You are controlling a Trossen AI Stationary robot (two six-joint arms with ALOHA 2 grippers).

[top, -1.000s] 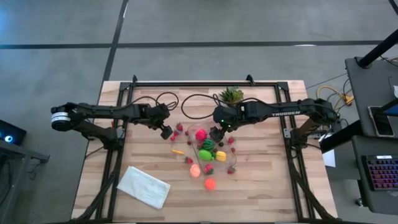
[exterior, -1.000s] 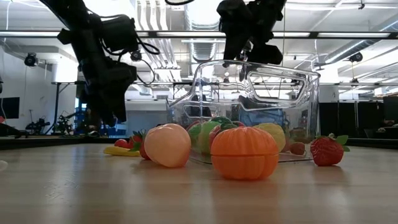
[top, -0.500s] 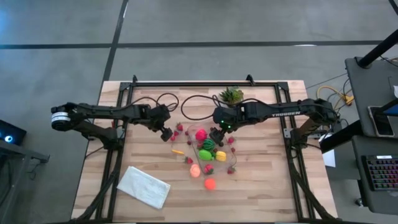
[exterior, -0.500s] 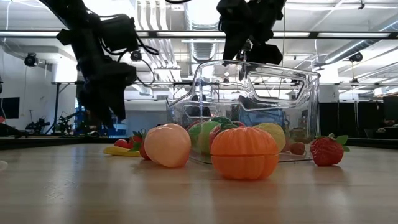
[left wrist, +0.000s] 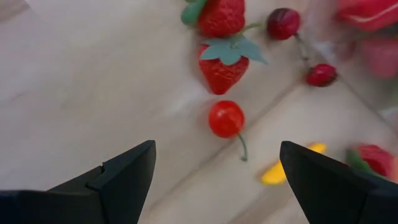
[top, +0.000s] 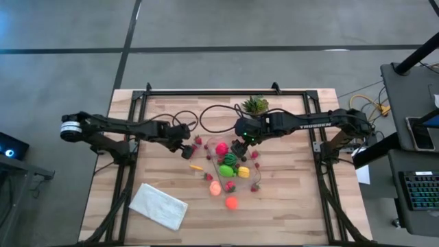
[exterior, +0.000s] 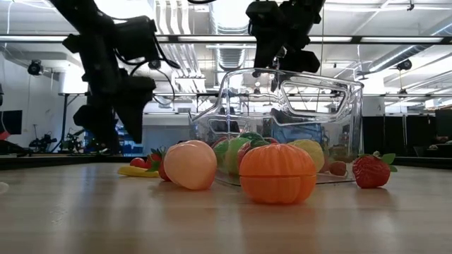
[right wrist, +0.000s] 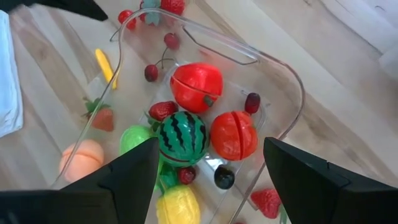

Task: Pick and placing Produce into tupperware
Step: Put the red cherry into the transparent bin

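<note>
Since a second ago the left gripper [top: 186,151] has slid a little toward the near right, closer to the loose fruit, while the right gripper [top: 239,148] has held its place above the tupperware [exterior: 282,127].

Around the left gripper, small pieces lie scattered on the desk [top: 295,199]: a cherry [left wrist: 226,119], two strawberries [left wrist: 222,65] touching end to end, and a yellow piece [left wrist: 292,167] farther on. A black cable [top: 206,116] loops on the far part of the desk, beside a spiky potted plant [top: 255,104]. A white folded cloth [top: 158,206] sits at the near left, well apart from everything else.

The tupperware stands mid-desk and holds a striped watermelon [right wrist: 182,138], a red apple [right wrist: 196,87], a red tomato [right wrist: 234,135], a lime-green fruit [right wrist: 135,139] and a yellow one [right wrist: 178,207]. Outside it, on the near side, lie a peach [exterior: 189,164], an orange pumpkin-like fruit [exterior: 278,173] and a strawberry [exterior: 371,171] to the right.

Left fingers [left wrist: 124,174] are spread wide and empty, with the cherry showing between them. Right fingers [right wrist: 124,174] are parted above the container, holding nothing and touching nothing.
</note>
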